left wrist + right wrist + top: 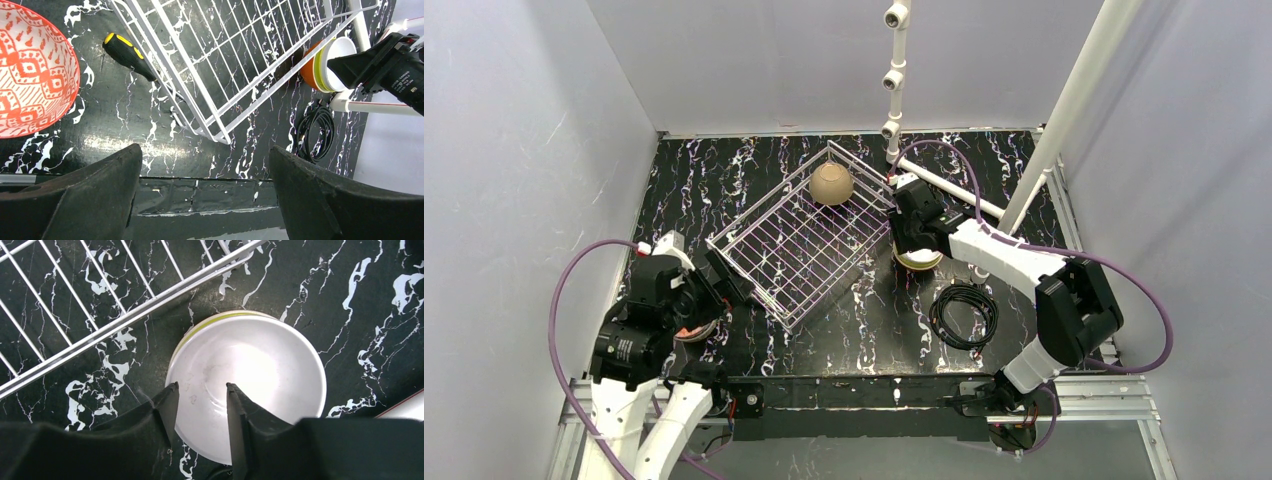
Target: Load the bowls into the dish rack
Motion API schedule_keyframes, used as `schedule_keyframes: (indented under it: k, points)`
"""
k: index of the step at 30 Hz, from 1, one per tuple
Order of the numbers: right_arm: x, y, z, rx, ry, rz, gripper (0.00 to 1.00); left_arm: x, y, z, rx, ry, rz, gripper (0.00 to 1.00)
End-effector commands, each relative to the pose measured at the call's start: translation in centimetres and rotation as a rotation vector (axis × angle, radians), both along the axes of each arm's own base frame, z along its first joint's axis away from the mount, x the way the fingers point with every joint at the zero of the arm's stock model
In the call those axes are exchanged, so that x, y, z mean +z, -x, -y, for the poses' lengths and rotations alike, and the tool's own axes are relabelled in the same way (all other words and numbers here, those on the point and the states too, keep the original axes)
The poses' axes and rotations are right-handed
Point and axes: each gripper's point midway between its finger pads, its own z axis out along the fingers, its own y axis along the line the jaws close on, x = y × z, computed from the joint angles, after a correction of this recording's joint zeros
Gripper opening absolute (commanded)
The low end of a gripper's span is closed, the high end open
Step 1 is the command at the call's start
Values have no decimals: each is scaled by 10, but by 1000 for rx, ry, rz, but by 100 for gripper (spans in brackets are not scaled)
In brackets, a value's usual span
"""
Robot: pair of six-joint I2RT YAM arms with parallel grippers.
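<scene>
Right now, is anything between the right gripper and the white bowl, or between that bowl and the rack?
Nothing visible. The right gripper hangs over the white bowl, jaws apart. The dish rack lies right beside it, with only its own low side wall to clear.

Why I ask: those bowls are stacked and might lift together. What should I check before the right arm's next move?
1. Right gripper open above the white bowl: ok.
2. Fingers straddling the bowl's rim: cannot tell.
3. White bowl loose from the yellow-green bowl beneath: cannot tell.
4. Free space in the rack beside the tan bowl: ok.
5. Left gripper open, holding nothing: ok.
</scene>
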Motion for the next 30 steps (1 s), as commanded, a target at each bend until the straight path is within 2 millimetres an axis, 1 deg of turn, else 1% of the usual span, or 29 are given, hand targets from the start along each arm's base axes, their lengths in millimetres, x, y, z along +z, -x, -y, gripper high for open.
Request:
schedule_keyframes:
  k: [1,5,7,9,10,11,12,14,17,20,22,24,27,30]
  points:
    - [24,-3,-12,21,-69,34,51,-3,-5,4,-28,-1,-15,96]
    - [40,2,-11,14,-108,53,52,-6,-10,3,-17,-11,-19,96]
    - [46,6,-13,26,-133,52,50,-6,-14,2,-8,-15,-22,96]
    - [50,9,-12,26,-141,49,45,-7,-19,2,2,-19,-20,96]
    - [51,11,-12,31,-146,48,39,-6,-22,1,6,-21,-14,96]
    - [53,13,-13,41,-158,48,36,-6,-26,2,9,-23,-11,96]
    - [53,15,-15,56,-166,44,35,-4,-32,2,9,-23,1,96]
    - [50,20,-20,102,-178,29,37,-5,-42,5,-1,-29,2,96]
    - [35,24,-20,131,-142,-22,44,-7,-56,8,-34,-54,-22,96]
    - [23,24,-22,141,-124,-53,45,-8,-66,10,-59,-78,-42,96]
    - [17,23,-23,145,-112,-65,44,-7,-70,10,-75,-95,-26,96]
    - [12,21,-24,152,-103,-67,41,-5,-73,8,-80,-110,-3,96]
    - [5,18,-25,155,-84,-83,34,-2,-72,6,-87,-124,21,96]
    - [-1,17,-26,155,-66,-111,23,-4,-72,6,-91,-130,25,96]
